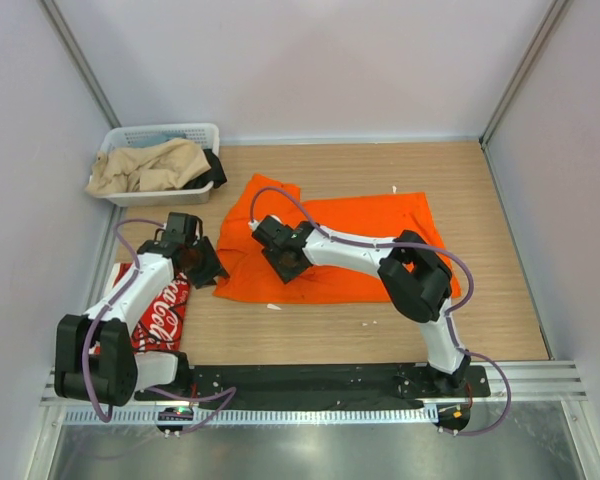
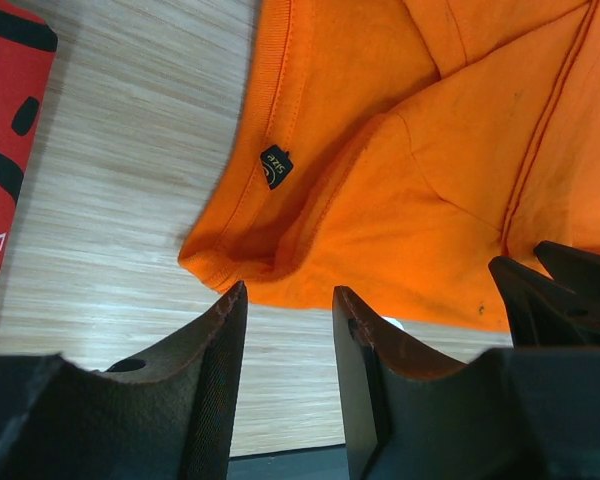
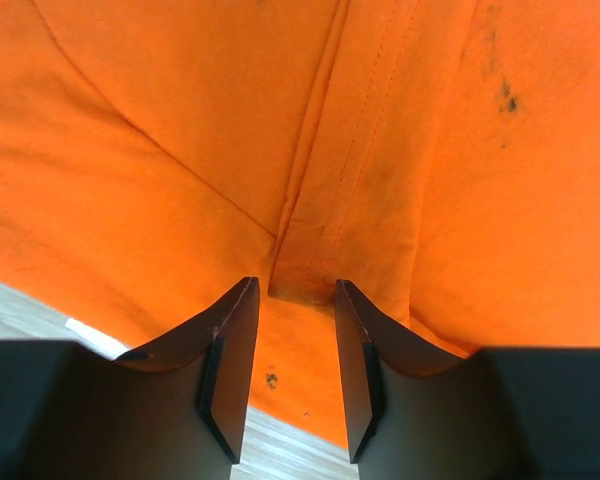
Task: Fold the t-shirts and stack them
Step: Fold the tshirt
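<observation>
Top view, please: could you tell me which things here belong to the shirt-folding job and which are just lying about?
Belong to the job:
- orange t-shirt, in the middle
- red t-shirt, near the left arm

Just lying about:
- white basket, far left corner
- beige cloth heaped in it
- dark item at its right end, too small to identify

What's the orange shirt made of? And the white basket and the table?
Orange shirt: soft knit cloth, probably cotton; matte, it wrinkles, with stitched seams. Basket: looks like white plastic, smooth, with slatted walls. Table: wood or wood-look top, showing pale grain lines.
</observation>
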